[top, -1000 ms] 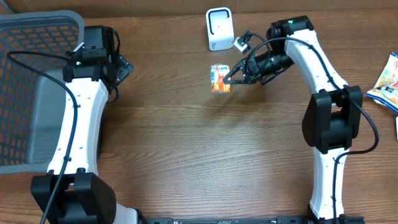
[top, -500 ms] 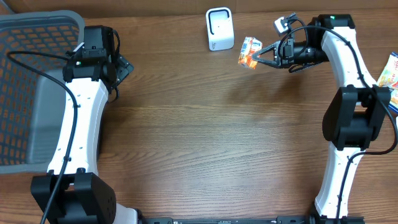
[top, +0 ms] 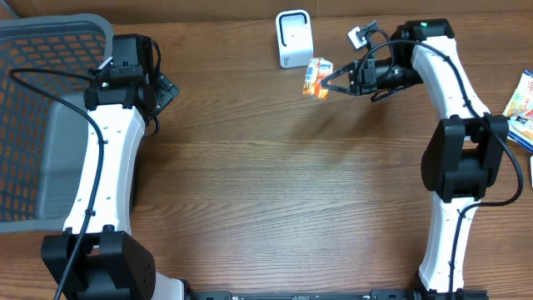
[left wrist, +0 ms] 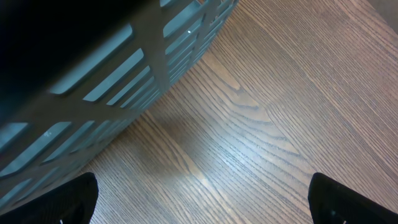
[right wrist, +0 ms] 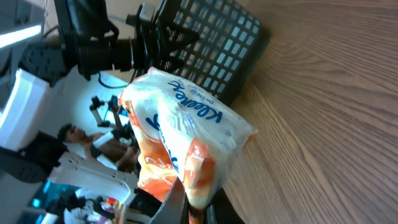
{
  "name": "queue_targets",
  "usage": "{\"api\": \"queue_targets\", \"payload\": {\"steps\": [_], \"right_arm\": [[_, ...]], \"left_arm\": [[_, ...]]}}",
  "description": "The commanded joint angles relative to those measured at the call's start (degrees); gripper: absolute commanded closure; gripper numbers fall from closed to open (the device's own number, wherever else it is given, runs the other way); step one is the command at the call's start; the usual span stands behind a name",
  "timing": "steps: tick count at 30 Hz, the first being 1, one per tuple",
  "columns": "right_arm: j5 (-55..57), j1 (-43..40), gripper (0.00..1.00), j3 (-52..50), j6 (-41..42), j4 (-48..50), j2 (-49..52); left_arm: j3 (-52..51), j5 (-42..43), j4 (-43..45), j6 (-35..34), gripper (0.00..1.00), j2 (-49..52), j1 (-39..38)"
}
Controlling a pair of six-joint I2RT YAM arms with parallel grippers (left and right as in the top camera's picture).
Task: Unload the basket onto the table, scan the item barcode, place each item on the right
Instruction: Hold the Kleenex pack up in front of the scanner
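Observation:
The item, an orange-and-white Kleenex tissue pack [top: 317, 67], hangs above the table just right of the white scanner [top: 293, 39] at the back. My right gripper [top: 328, 77] is shut on its lower edge. In the right wrist view the pack [right wrist: 180, 124] fills the middle, pinched between the right gripper's [right wrist: 198, 204] two dark fingers. No barcode shows in these views. My left gripper [top: 166, 90] stays at the far left beside the basket; in its own view the left gripper [left wrist: 202, 199] is open over bare wood with nothing between the fingertips [left wrist: 74, 199].
A grey mesh basket [top: 42, 108] takes up the left side, and its wall [left wrist: 124, 68] runs close to the left gripper. Colourful packets [top: 520, 104] lie at the right edge. Bare wood table [top: 275, 192] spans the middle.
The right gripper carried the tissue pack from the table's middle back and to the right, then shifted it left toward the scanner. The left arm has not moved.

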Motion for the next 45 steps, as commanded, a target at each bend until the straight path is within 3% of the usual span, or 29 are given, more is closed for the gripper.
{"api": "queue_targets", "payload": {"steps": [1,17,19,23,25,26,28,29,36,37,40,45], "right_arm": [[-2.45,0.15,0.97,1.11,-3.45,0.46,-0.04],[-2.4,0.13,0.96,1.11,-3.13,0.79,-0.04],[-1.73,0.13,0.96,1.11,3.72,4.13,-0.04],[7.1,0.33,0.96,1.14,25.38,15.04,-0.07],[20.31,1.11,0.96,1.14,40.81,21.7,-0.07],[36.15,2.19,0.96,1.29,54.34,25.62,-0.13],[50.82,3.28,0.96,1.97,65.31,26.97,-0.13],[56.19,3.91,0.96,2.56,66.82,27.19,-0.13],[84.39,9.07,0.96,7.91,67.98,27.91,-0.13],[92.32,10.6,0.96,8.52,66.82,29.14,-0.13],[107.78,15.08,0.96,8.61,56.85,35.17,-0.11],[110.4,19.71,0.96,8.61,42.51,47.36,-0.07]], "left_arm": [[1.16,-2.03,-0.28,-0.37,0.0,-0.39,0.5],[1.16,-2.05,-0.28,-0.39,0.0,-0.39,0.52],[1.16,-2.03,-0.28,-0.37,0.0,-0.37,0.52],[1.16,-2.05,-0.28,-0.37,0.0,-0.37,0.52],[1.16,-2.05,-0.28,-0.37,0.0,-0.37,0.52],[1.16,-2.05,-0.28,-0.37,0.0,-0.37,0.52],[1.16,-2.05,-0.28,-0.37,0.0,-0.37,0.52],[1.16,-2.03,-0.28,-0.37,0.0,-0.37,0.52],[1.16,-2.03,-0.28,-0.37,0.0,-0.37,0.52],[1.16,-2.03,-0.28,-0.37,0.0,-0.37,0.52],[1.16,-2.03,-0.28,-0.37,0.0,-0.37,0.52],[1.16,-2.03,-0.26,-0.37,0.0,-0.37,0.52]]}}
